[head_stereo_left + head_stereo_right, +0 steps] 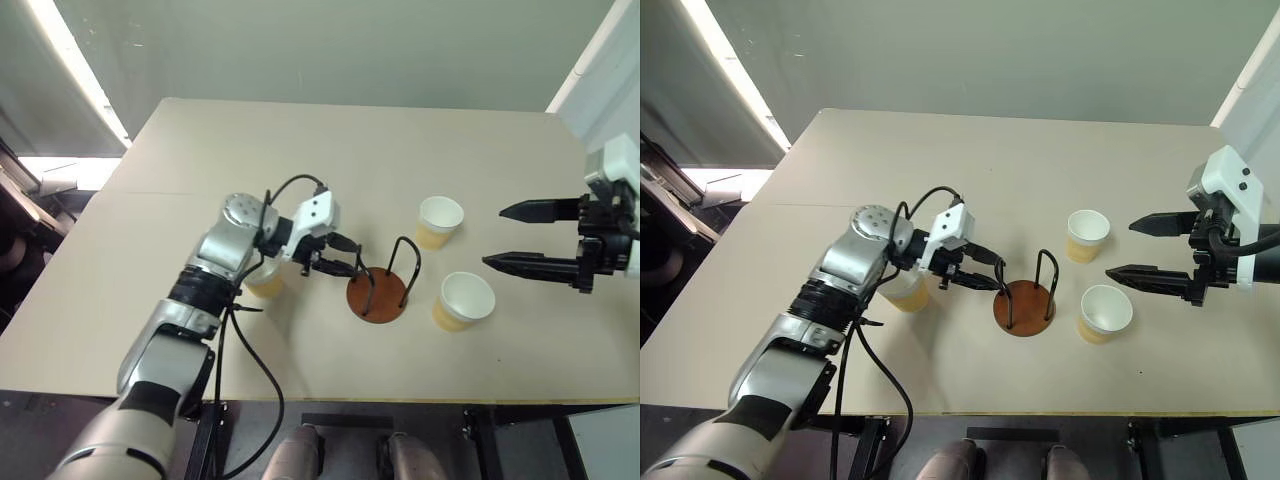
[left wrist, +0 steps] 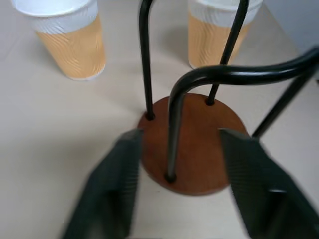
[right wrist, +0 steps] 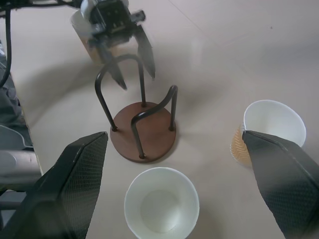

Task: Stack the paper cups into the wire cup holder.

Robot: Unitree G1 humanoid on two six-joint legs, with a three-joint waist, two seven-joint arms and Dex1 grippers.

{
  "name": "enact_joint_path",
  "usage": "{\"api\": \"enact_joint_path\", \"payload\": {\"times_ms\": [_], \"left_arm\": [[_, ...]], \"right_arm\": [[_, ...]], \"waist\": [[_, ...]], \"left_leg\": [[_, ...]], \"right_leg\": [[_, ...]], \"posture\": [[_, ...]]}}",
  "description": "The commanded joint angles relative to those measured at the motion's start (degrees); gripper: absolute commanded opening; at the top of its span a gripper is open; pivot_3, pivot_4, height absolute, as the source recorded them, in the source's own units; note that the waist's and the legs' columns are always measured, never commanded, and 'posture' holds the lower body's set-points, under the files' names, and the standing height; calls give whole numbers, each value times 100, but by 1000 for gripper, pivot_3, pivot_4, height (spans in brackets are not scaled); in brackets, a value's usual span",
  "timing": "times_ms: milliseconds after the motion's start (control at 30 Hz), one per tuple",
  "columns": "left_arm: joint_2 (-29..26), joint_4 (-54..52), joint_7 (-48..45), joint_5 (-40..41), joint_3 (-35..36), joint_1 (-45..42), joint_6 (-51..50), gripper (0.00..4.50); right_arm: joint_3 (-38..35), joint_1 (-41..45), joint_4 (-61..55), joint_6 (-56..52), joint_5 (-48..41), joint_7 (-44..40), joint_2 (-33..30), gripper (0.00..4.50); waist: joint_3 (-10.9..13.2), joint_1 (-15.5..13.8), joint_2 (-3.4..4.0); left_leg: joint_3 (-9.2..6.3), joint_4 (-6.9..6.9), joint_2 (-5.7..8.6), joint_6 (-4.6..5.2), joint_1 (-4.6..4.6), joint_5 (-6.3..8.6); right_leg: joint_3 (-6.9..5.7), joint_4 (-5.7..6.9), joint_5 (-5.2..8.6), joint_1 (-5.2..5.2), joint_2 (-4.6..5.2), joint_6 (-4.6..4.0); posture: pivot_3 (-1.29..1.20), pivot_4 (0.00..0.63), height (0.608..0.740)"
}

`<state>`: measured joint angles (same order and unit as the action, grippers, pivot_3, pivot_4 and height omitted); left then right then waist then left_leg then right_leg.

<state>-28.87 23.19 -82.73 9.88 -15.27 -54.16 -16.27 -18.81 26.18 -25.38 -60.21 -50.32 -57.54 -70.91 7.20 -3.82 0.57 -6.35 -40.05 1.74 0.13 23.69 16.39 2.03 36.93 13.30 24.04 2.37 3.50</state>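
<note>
Evenly and softly lit from overhead; bright strip of glare along the upper left edge in both eye views, washing out detail there. Soft, short shadows beside the paper cups (image 1: 439, 222) and under the wire cup holder (image 1: 377, 294) on the pale table (image 1: 300, 150). Sharp through the centre of the eye views, with slight bending toward the edges. Blurred near fingers (image 2: 112, 189) in the left wrist view, possibly from motion. Blurred at the left gripper in the right wrist view.

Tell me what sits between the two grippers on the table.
In the left eye view, the wire cup holder and two paper cups sit between left gripper and right gripper.
</note>
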Motion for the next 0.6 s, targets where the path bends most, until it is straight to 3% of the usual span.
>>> {"api": "enact_joint_path", "payload": {"times_ms": [33,367,600], "left_arm": [[-290,-537,-153,269,288,8,-289,3209],[-730,-773,97,411,696,-393,-426,3209],[-1004,-1328,307,639,963,-429,-819,3209]], "right_arm": [[185,263,93,240,82,-56,1,4500],[1730,1381,1042,1252,1279,-452,333,4500],[3122,2313,2306,2471,2921,-990,910,4500]], "waist": [[0,0,0],[0,31,0],[0,74,0]], "left_leg": [[0,0,1,0,0,0],[-3,-1,0,5,-1,0],[-4,0,-2,7,1,1]], "right_leg": [[1,-1,0,0,0,0],[0,-3,0,0,1,0],[0,-1,0,5,2,0]], "posture": [[0,150,740],[0,150,740],[0,150,740]]}}
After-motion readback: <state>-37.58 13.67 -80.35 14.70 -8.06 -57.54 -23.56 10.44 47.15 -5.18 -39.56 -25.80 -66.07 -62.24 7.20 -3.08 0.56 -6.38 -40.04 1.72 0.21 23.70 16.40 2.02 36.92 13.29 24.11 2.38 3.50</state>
